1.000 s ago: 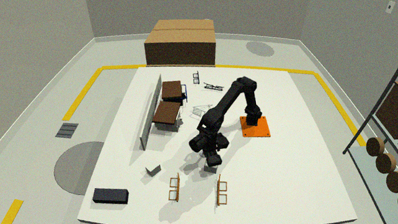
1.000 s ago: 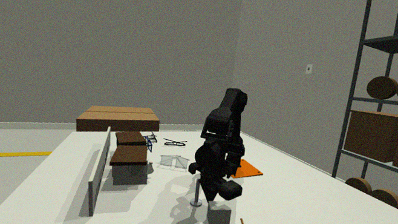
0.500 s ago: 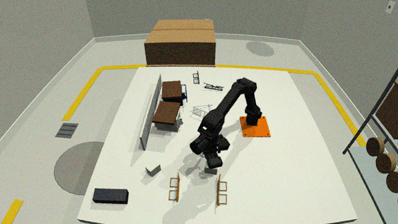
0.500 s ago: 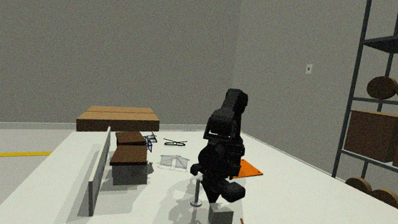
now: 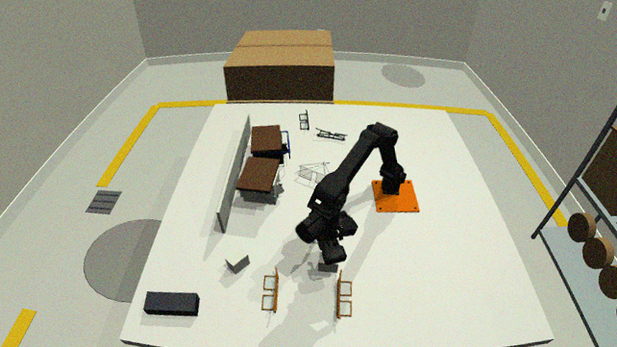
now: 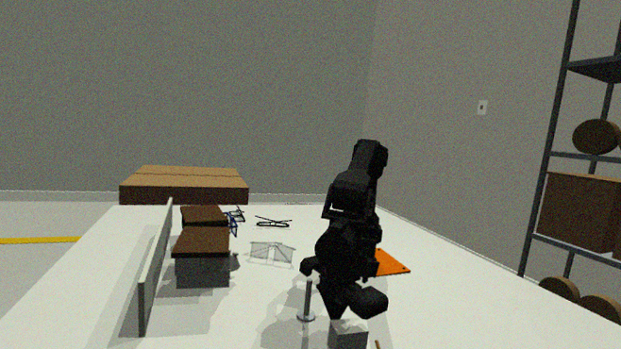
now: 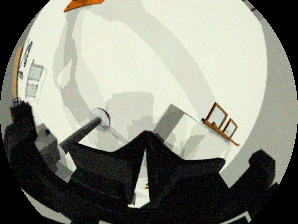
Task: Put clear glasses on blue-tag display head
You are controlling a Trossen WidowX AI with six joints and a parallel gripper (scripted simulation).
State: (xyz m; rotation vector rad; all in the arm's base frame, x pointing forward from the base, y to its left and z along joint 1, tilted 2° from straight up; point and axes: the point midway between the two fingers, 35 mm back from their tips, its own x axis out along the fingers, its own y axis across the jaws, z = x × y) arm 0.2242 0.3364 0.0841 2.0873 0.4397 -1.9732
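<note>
The clear glasses (image 5: 313, 170) (image 6: 272, 253) (image 7: 35, 73) lie on the table, to the right of the display heads. The near head (image 5: 258, 173) (image 6: 202, 241) has a brown top and grey body, with no glasses seen on it. The far head (image 5: 266, 138) (image 6: 203, 215) has blue glasses (image 5: 288, 144) at its front. A small bluish spot (image 7: 47, 132) shows at the wrist view's left; whether it is the blue tag is unclear. My gripper (image 6: 337, 317) (image 7: 147, 134) is shut and empty, pointing down just over a grey block; contact cannot be told.
The grey block (image 5: 328, 268) (image 6: 347, 341) and a metal post (image 6: 307, 297) (image 7: 82, 132) stand by the gripper. Brown-framed glasses (image 5: 276, 291) (image 5: 337, 299) lie toward the front. A grey panel (image 5: 234, 177) stands to the left of the heads. A dark box (image 5: 171, 303) sits front left.
</note>
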